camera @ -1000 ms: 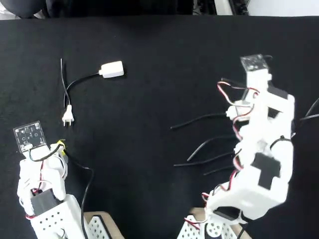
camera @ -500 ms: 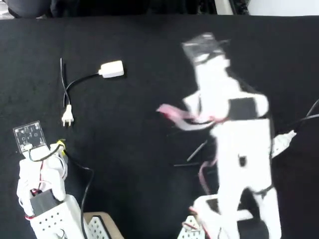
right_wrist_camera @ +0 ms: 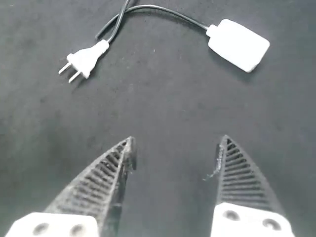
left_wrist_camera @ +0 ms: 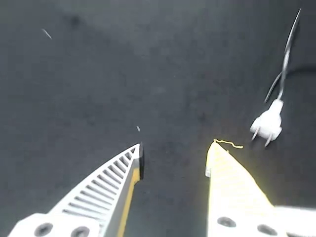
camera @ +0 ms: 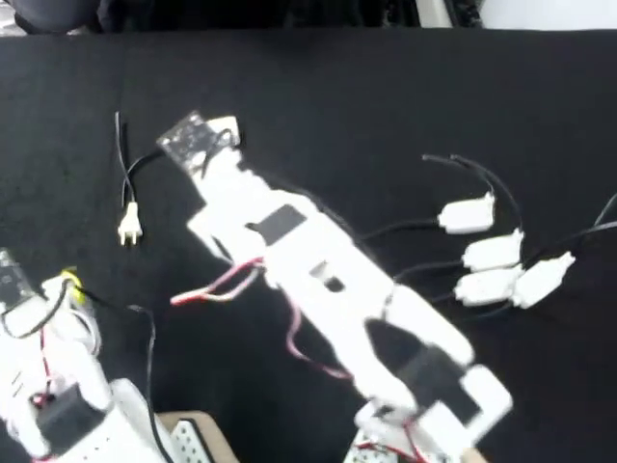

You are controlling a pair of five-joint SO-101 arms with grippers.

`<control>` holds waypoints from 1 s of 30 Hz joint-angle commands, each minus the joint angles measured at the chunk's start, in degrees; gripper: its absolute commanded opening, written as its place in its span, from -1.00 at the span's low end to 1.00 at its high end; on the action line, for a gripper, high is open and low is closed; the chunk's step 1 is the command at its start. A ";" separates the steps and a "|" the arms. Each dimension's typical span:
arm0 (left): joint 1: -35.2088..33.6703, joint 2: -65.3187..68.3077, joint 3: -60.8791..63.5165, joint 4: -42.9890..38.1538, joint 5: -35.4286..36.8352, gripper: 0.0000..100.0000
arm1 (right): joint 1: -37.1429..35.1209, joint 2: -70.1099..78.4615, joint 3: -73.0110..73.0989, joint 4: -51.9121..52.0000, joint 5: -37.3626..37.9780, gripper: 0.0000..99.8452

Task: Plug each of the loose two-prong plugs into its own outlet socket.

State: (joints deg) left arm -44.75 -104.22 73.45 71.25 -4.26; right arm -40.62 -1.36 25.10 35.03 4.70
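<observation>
A white two-prong plug [camera: 128, 228] on a black cord lies at the table's left. Its cord crosses the cord of a flat white outlet socket [camera: 228, 123] farther back. In the right wrist view the plug [right_wrist_camera: 84, 60] and the socket [right_wrist_camera: 238, 44] lie just beyond my right gripper [right_wrist_camera: 173, 143], which is open and holds nothing. The right arm [camera: 318, 275] stretches diagonally across the table, and its wrist partly covers the socket. My left gripper [left_wrist_camera: 175, 148] is open above bare cloth, with the plug [left_wrist_camera: 266, 123] off to one side. The left arm [camera: 43, 357] sits at the front left corner.
Several white plug and socket pieces [camera: 492, 253] with black cords lie in a cluster at the right. The black tablecloth [camera: 386, 96] covers the whole table. A loose black cable [camera: 149, 338] trails beside the left arm.
The right arm has swung from the right side across to the far left, over the socket, uncovering the white pieces on the right. The left arm has shifted a little left and up.
</observation>
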 commanded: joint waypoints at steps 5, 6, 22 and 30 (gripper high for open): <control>-0.75 -0.35 -28.26 3.43 0.53 -0.55 | -3.16 13.76 -8.22 -11.34 -8.62 -0.48; -0.75 -0.35 -30.11 3.43 0.53 -0.55 | -4.04 15.25 -9.36 -11.25 -8.62 -0.48; -1.27 -0.35 -38.55 15.65 0.09 -0.55 | -8.97 32.04 -26.51 -14.24 -8.97 -0.48; -1.27 -0.35 -38.55 15.74 0.09 -0.55 | -11.43 50.24 -48.66 -9.85 -12.04 -0.54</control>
State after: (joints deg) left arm -45.27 -104.57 36.97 86.73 -4.26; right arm -51.69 45.41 -13.58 22.20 -4.53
